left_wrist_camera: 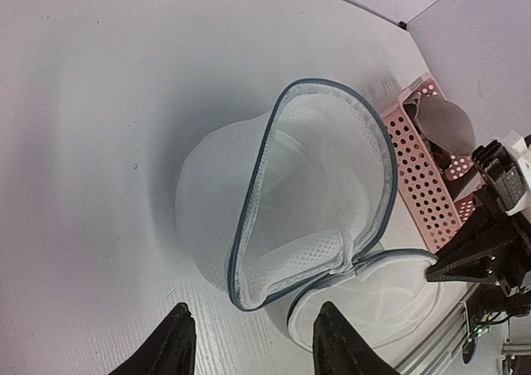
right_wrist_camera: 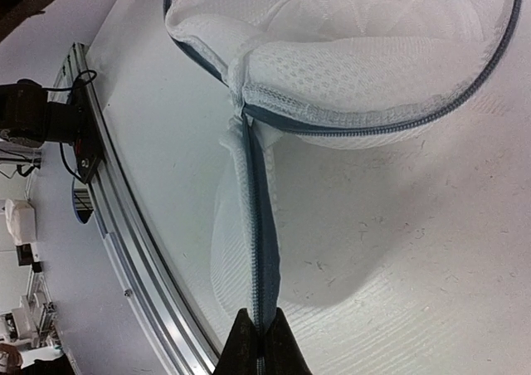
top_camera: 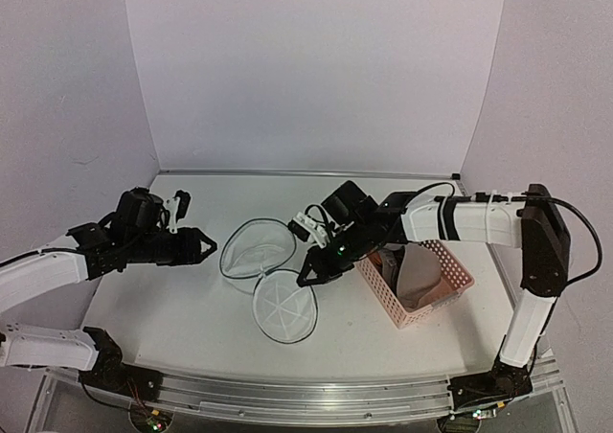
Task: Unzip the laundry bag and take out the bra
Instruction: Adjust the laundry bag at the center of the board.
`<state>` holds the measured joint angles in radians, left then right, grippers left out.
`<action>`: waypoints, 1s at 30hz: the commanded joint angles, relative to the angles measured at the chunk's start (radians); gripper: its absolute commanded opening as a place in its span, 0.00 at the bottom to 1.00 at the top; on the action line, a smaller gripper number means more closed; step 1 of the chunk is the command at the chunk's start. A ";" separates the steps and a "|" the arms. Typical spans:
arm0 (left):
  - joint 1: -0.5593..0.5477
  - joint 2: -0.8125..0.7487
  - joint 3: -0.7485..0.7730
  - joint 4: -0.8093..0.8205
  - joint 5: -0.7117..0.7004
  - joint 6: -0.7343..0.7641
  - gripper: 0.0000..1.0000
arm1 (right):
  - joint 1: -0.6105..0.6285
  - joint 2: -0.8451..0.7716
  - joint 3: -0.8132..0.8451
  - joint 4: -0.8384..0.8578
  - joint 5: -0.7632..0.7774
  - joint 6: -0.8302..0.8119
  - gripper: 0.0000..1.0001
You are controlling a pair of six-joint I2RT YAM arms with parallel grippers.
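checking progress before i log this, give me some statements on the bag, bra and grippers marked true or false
1. The bra lies in the pink basket. True.
2. The left gripper is clamped on the laundry bag. False: it is open and holds nothing.
3. The right gripper pinches the bag's zipper rim. True.
4. The laundry bag is zipped shut. False: it gapes open.

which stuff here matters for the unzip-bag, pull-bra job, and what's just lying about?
Job:
- laundry bag, lying open
- bra, lying in the pink basket
- right gripper, pinching the bag's zipper rim
- left gripper, open beside the bag

Lying about:
- pink basket, named nowhere in the task
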<state>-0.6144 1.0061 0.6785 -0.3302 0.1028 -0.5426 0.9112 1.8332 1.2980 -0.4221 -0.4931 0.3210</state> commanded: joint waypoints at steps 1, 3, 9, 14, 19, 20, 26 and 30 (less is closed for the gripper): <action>-0.002 -0.062 0.050 0.046 -0.007 0.050 0.51 | 0.002 -0.063 0.135 -0.273 0.145 -0.189 0.00; -0.002 -0.070 0.073 0.042 -0.018 0.064 0.52 | 0.005 -0.074 0.186 -0.350 0.219 -0.243 0.00; -0.002 -0.013 0.134 0.029 -0.033 0.097 0.54 | 0.054 -0.091 0.304 -0.492 0.436 -0.387 0.00; -0.002 0.049 0.178 0.029 -0.045 0.107 0.54 | 0.145 -0.083 0.352 -0.541 0.692 -0.594 0.00; -0.002 0.052 0.188 0.029 -0.056 0.115 0.54 | 0.206 -0.086 0.381 -0.551 0.822 -0.773 0.00; -0.002 0.051 0.187 0.030 -0.059 0.117 0.54 | 0.217 -0.087 0.386 -0.555 0.836 -0.808 0.00; -0.002 0.048 0.180 0.030 -0.073 0.121 0.55 | 0.319 -0.103 0.389 -0.575 0.886 -1.051 0.00; -0.002 0.053 0.187 0.030 -0.070 0.125 0.55 | 0.379 -0.120 0.388 -0.576 0.893 -1.186 0.00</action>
<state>-0.6151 1.0672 0.8055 -0.3317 0.0486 -0.4408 1.2289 1.7855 1.6428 -0.9981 0.3546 -0.6678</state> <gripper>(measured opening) 0.546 0.018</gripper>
